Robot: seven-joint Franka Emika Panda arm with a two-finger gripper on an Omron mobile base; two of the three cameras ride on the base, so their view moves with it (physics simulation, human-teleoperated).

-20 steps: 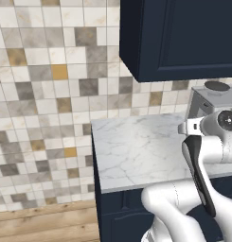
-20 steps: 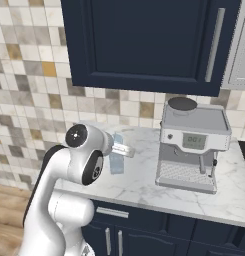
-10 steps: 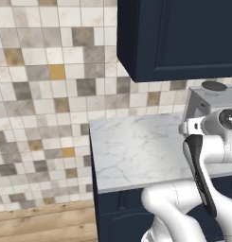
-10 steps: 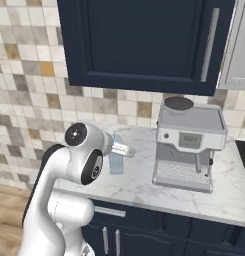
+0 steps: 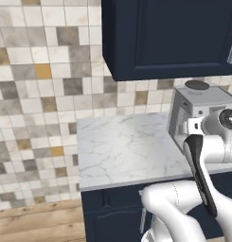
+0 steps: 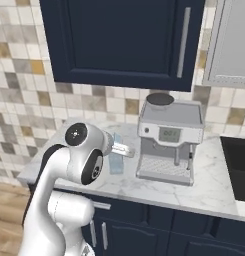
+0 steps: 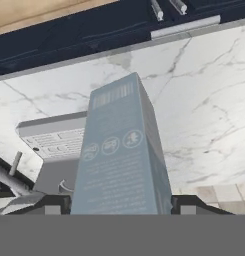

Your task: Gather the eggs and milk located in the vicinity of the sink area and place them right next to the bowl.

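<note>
A pale blue-grey milk carton (image 7: pixel 121 155) with a rectangular body, printed icons and a barcode sits between the 2 dark fingertips (image 7: pixel 53 206) of the gripper (image 7: pixel 119 207), which presses against both sides of it and holds it. In the right base view the milk carton (image 6: pixel 116 159) stands upright above the white marble counter (image 6: pixel 204 180), partly hidden behind the white robot arm (image 6: pixel 84 160), near the counter's front edge and just left of a silver coffee machine (image 6: pixel 170 141). The coffee machine has a dark round lid on top, a small display and a drip grate. At the counter's right edge a black sink basin (image 6: pixel 239 165) begins. Navy wall cabinets (image 6: pixel 119 40) hang above, over a backsplash of mixed beige and grey tiles (image 6: pixel 24 85). Navy base cabinets (image 6: pixel 144 230) run below the counter.
</note>
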